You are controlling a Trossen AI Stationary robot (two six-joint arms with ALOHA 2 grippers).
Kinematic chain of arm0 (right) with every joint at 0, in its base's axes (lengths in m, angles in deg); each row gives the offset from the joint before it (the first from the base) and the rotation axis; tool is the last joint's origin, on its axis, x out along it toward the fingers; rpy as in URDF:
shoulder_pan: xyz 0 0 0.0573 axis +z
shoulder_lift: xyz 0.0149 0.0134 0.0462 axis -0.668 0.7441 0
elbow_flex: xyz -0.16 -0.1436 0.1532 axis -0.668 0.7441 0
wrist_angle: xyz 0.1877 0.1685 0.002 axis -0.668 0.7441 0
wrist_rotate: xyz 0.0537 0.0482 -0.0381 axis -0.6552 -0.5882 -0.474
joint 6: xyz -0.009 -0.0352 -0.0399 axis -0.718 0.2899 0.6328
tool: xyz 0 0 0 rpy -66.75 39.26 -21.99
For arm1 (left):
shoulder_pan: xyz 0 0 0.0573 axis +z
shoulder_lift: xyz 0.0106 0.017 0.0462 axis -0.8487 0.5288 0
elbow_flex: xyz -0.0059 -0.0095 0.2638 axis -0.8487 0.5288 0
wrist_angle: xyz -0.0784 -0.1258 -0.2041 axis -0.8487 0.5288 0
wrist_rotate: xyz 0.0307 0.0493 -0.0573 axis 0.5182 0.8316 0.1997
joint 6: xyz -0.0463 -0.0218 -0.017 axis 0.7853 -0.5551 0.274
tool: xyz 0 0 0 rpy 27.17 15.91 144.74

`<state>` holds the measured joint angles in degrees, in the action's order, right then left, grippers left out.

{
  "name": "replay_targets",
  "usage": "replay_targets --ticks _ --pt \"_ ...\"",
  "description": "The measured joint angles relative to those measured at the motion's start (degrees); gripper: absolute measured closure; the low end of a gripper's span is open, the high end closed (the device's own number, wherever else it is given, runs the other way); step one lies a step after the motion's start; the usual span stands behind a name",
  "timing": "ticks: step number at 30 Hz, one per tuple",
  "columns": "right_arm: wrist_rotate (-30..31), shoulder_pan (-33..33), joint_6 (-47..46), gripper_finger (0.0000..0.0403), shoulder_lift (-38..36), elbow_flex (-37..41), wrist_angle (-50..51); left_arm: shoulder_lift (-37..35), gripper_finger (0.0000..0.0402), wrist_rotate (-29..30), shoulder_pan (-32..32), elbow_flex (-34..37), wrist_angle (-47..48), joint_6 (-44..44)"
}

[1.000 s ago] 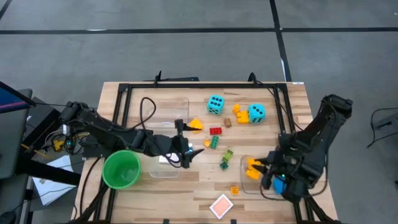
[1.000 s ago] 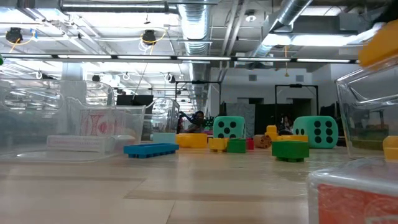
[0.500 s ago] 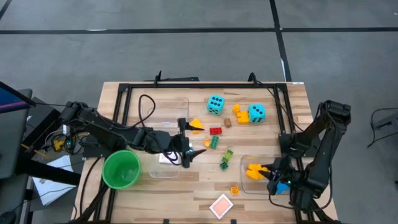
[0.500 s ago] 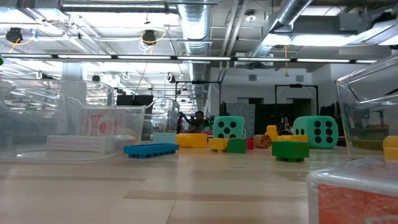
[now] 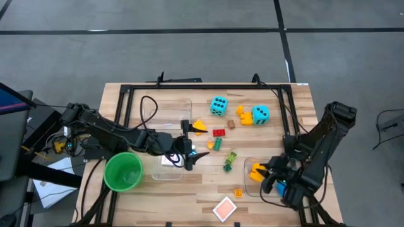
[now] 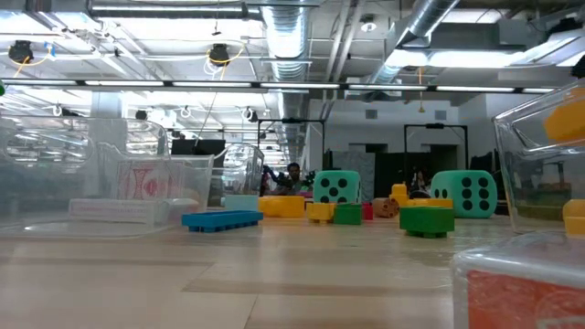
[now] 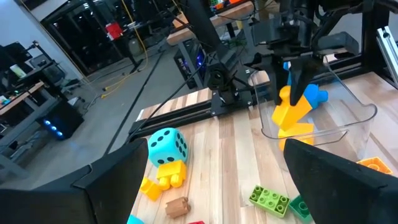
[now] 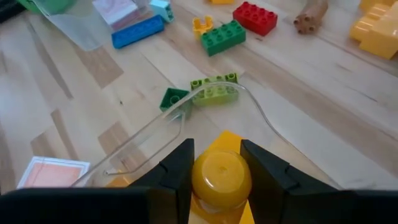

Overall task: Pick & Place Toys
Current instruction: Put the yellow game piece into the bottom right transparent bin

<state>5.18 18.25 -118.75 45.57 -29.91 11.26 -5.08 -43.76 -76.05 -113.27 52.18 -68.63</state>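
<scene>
Your right end effector [image 8: 214,163] pinches a yellow brick [image 8: 219,175], its long axis tilted steeply, above the clear bin [image 5: 255,186] on the wooden tabletop [image 5: 202,189]; the left end effector [image 5: 192,142] is spread.

bright even overhead light; soft shadows; low view foreground blurred; ceiling lamps glare.

Wooden table [image 5: 208,189] with black rails. At centre: red brick [image 5: 218,132], green bricks [image 5: 230,159]. Toward 12 o'clock: two cyan dice [image 5: 219,105], yellow bricks [image 5: 243,114] between. At 6 o'clock: playing card [image 5: 225,208], small orange brick [image 5: 238,193]. At 9 o'clock: green cup [image 5: 123,171], clear bins [image 5: 169,110]. At 3 o'clock: another clear bin [image 5: 252,189].
</scene>
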Motion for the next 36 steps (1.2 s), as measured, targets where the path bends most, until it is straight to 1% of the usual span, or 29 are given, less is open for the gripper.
replay_targets --ticks 5,11,18,21,26,36 --pt "-0.8 -1.5 1.5 0.0295 0.0 0.0 -0.3 0.0 0.0032 0.0 0.0 0.0 0.0 0.0" --pt "-1.0 -1.6 4.4 0.0294 0.0 0.0 -2.2 0.0 0.0032 0.0 0.0 0.0 0.0 0.0" --pt "-0.9 -1.6 4.4 0.0293 0.0 0.0 -2.1 0.0 0.0032 0.0 0.0 0.0 0.0 0.2" --pt "0.3 -1.6 4.4 0.0289 0.0 0.0 -2.1 0.0 0.0032 0.0 0.0 0.0 0.0 0.2" --pt "2.3 -1.8 4.3 0.0264 0.0 0.0 -2.1 0.0 0.0032 0.1 0.0 0.0 0.0 0.2" --pt "3.6 -2.2 4.2 0.0203 0.0 0.0 -1.8 0.0 0.0032 0.1 0.0 0.0 0.0 0.2"
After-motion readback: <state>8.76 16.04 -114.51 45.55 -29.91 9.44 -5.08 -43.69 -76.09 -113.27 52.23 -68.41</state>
